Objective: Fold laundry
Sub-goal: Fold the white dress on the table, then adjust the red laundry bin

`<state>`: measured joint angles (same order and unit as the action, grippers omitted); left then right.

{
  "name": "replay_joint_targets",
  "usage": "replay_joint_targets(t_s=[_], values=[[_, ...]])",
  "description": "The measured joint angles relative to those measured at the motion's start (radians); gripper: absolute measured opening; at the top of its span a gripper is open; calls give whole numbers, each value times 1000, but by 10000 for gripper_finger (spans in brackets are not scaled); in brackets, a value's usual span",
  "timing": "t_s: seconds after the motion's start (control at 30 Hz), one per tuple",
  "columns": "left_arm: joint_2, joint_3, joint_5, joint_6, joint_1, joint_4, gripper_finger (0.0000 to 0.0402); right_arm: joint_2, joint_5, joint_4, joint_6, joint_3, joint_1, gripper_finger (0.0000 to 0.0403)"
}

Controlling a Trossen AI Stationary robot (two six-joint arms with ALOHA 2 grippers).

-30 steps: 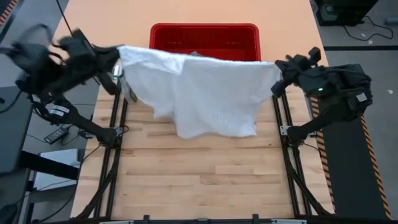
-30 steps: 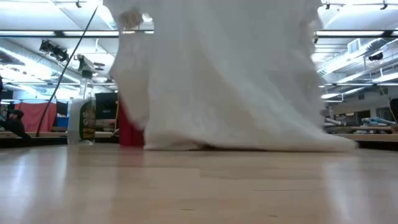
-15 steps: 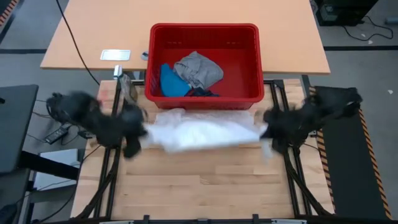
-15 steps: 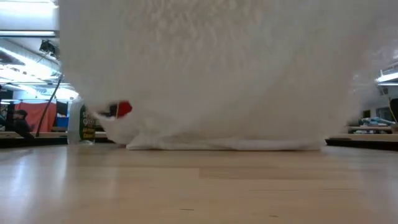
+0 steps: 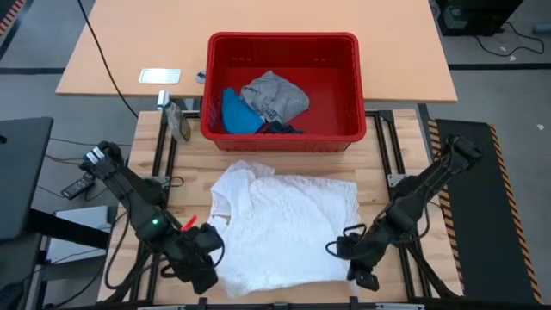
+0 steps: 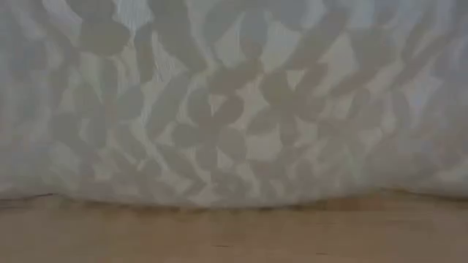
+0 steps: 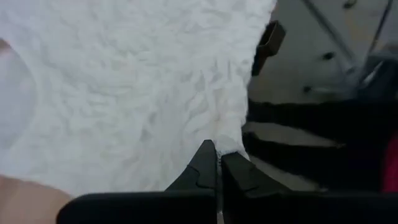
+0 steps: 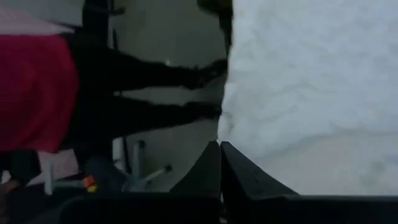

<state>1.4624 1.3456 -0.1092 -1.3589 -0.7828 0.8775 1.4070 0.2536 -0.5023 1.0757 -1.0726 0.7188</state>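
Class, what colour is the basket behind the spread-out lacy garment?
Red: the basket shows best in the high view.

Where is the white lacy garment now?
In the high view, the white lacy garment lies spread on the table's near half, just in front of the red basket, between both grippers.

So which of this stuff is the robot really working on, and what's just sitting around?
Part of the job:
- white lacy top, spread flat on the table
- grey garment, blue garment and navy garment, in the basket

Just lying about:
- red basket
- small card
- spray bottle
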Motion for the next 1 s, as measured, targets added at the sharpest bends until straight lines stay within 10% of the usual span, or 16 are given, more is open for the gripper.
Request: replay_joint_targets(t_s=[0.27, 0.57, 1.0], values=[[-12, -15, -1, -164, -15, 50, 90, -19, -18, -105, -28, 11, -48, 111], [-88, -14, -233, -180, 105, 267, 201, -141, -354, -430, -59, 10, -192, 175], [-49, -14, -256, 264, 530, 266, 217, -149, -470, -455, -392, 81, -592, 164]])
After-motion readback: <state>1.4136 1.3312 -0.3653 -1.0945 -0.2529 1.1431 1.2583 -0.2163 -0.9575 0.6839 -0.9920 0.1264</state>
